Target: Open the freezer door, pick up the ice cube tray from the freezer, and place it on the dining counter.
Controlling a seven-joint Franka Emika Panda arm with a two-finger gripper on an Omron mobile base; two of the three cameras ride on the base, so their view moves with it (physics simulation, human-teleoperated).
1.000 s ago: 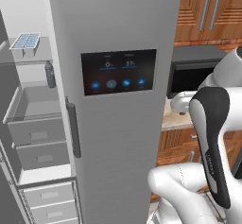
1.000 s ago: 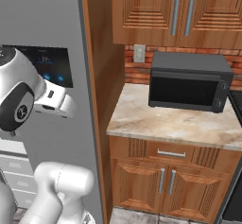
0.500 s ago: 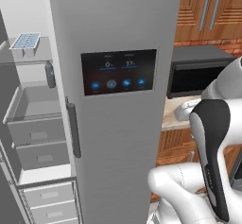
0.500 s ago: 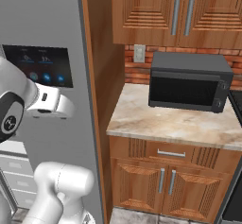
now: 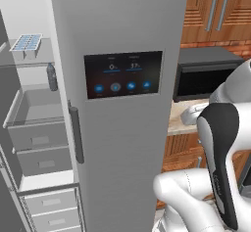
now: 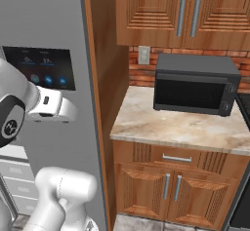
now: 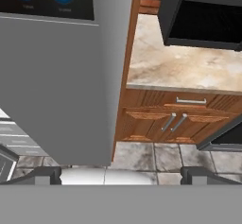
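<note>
The left base camera sat behind the arm on its left, close to the tall grey fridge door with the black touchscreen (image 5: pixel 123 74), looking forward and down; the open white-walled freezer (image 5: pixel 37 128) lay at its left edge. The right base camera sat behind on the right, facing the same touchscreen door and the beige marbled counter (image 6: pixel 180 127) carrying a black microwave (image 6: pixel 195 85). Both base views shared the door and the microwave. The hand camera looked down along the door towards the grey tiled floor (image 7: pixel 156 157) and wooden cabinets.

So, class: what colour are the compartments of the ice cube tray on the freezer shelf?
Pale blue, in a white tray; clearest in the left base view.
</note>
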